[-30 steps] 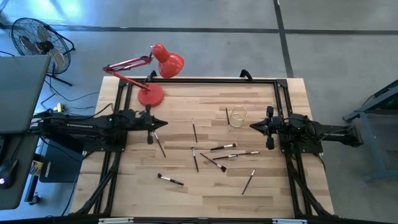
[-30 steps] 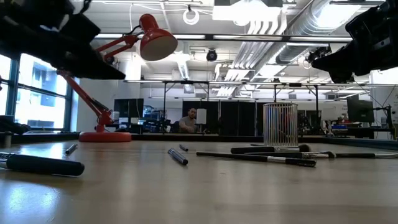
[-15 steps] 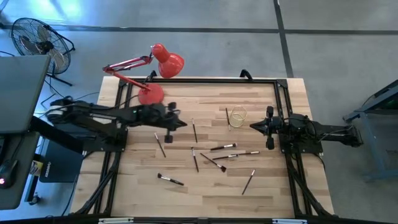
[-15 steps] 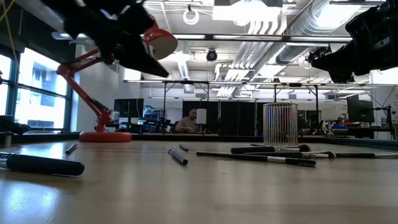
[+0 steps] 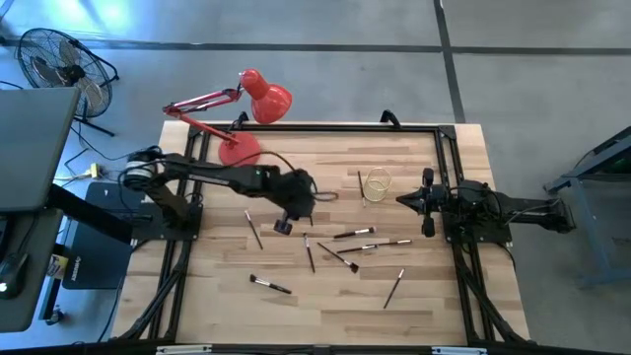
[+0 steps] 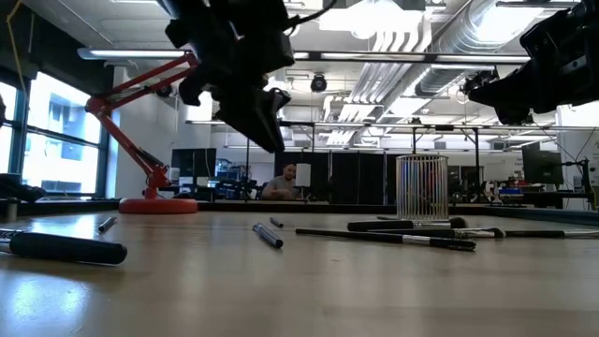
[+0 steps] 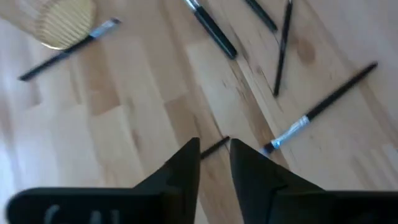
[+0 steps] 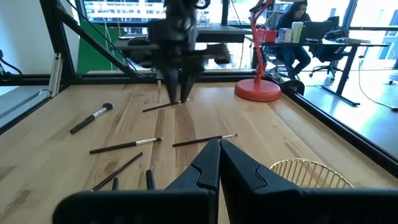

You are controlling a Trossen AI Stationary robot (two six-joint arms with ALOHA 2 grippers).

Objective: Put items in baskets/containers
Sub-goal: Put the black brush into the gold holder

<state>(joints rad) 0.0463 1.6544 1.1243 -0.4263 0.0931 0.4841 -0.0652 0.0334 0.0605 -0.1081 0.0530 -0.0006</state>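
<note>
A: We see the wooden table [image 5: 227,296] filling the centre of the high view, the red desk lamp [image 5: 246,99] at its upper left, and the left gripper [image 5: 288,219] hanging over the middle, fingers narrowly apart and empty.

B: The right gripper [image 5: 402,200] waits at centre right, closed. The gold wire cup [image 5: 376,184] stands just left of it, one brush inside.

A: We judge this the reach. Next, lower over the makeup brush [image 5: 309,210] beside the fingers, then close.
</note>
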